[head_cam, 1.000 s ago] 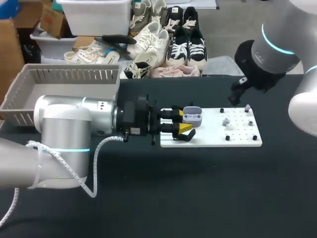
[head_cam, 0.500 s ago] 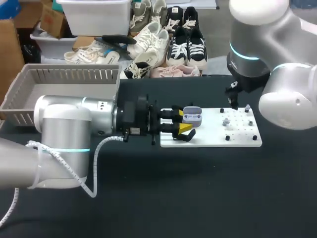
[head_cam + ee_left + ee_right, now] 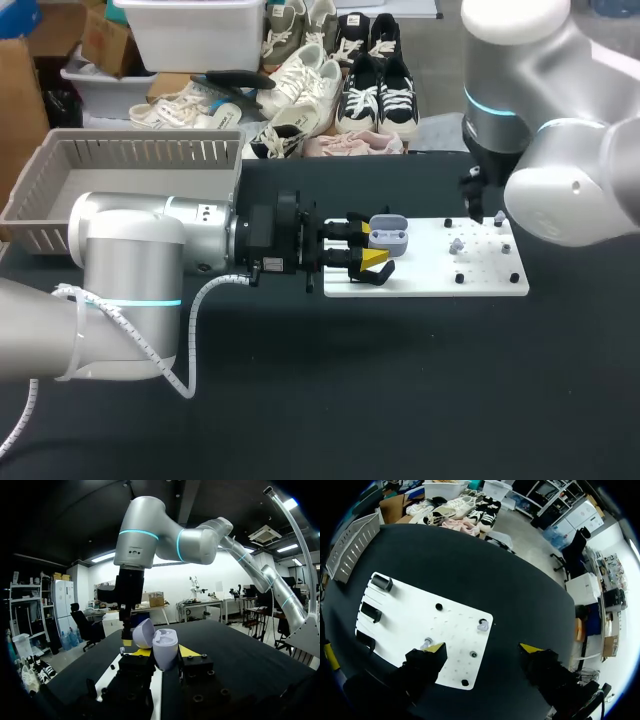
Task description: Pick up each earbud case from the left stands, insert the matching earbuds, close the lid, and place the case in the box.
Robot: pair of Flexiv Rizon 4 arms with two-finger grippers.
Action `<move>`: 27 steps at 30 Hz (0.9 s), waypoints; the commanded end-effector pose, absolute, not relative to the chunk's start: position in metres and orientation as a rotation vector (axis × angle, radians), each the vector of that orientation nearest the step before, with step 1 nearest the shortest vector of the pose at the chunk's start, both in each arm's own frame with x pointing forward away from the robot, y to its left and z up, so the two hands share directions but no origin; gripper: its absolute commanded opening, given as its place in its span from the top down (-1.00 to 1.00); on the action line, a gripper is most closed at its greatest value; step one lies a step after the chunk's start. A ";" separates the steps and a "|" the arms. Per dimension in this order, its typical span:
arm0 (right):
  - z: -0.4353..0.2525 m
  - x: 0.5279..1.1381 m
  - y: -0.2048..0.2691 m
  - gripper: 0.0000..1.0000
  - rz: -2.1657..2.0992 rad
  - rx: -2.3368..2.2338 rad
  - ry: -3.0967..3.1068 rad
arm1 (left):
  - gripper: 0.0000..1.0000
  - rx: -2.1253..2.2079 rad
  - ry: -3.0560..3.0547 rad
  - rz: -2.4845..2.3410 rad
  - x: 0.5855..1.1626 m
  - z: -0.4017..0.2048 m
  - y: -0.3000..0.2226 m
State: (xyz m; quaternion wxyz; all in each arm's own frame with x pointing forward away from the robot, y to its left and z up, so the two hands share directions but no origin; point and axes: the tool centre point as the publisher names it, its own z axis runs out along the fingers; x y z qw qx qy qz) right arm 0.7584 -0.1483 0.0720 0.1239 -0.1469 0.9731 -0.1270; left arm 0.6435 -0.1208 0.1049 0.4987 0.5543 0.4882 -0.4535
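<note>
Tabletop (image 3: 400,380) is plain matte black all over, and pretty much everything sits on one white board (image 3: 490,268) lying flat near the middle of it. The grey slatted box (image 3: 120,150) is off at the far left corner, well apart from the board.

The left arm (image 3: 150,240) lies low across the surface from the left, and the left end effector (image 3: 367,243) is at the board's left end, pinching the earbud case (image 3: 388,235) from two sides. From the left wrist view you can see the pale lavender case (image 3: 164,650) sitting right between the yellow tips, with its lid (image 3: 142,632) flipped open and tilted back. Black stands (image 3: 371,612) line that same end of the board, three of them in a row in the right wrist view.

The other end of the board has a grid of holes with a few small black pegs (image 3: 439,606) stuck in it. Two little earbuds (image 3: 482,626) sit upright among them, one near the board's far edge and the other (image 3: 426,642) just beside one yellow fingertip. In the head view I can make out both of them clearly (image 3: 456,245).

The right end effector (image 3: 483,649) hangs above that peg end with its fingers spread wide, nothing between them. In the left wrist view the right arm (image 3: 132,545) comes straight down just beyond the open case.
</note>
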 end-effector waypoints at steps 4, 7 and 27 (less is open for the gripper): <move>0.064 0.768 -0.146 -0.33 -0.372 -0.424 2.852 | 1.00 1.339 1.179 -1.097 0.644 0.104 -0.121; 0.060 0.771 -0.146 -0.24 -0.370 -0.426 2.860 | 1.00 1.339 1.179 -1.097 0.644 0.104 -0.121; 0.041 0.775 -0.152 0.09 -0.344 -0.401 2.910 | 1.00 1.339 1.179 -1.097 0.644 0.104 -0.121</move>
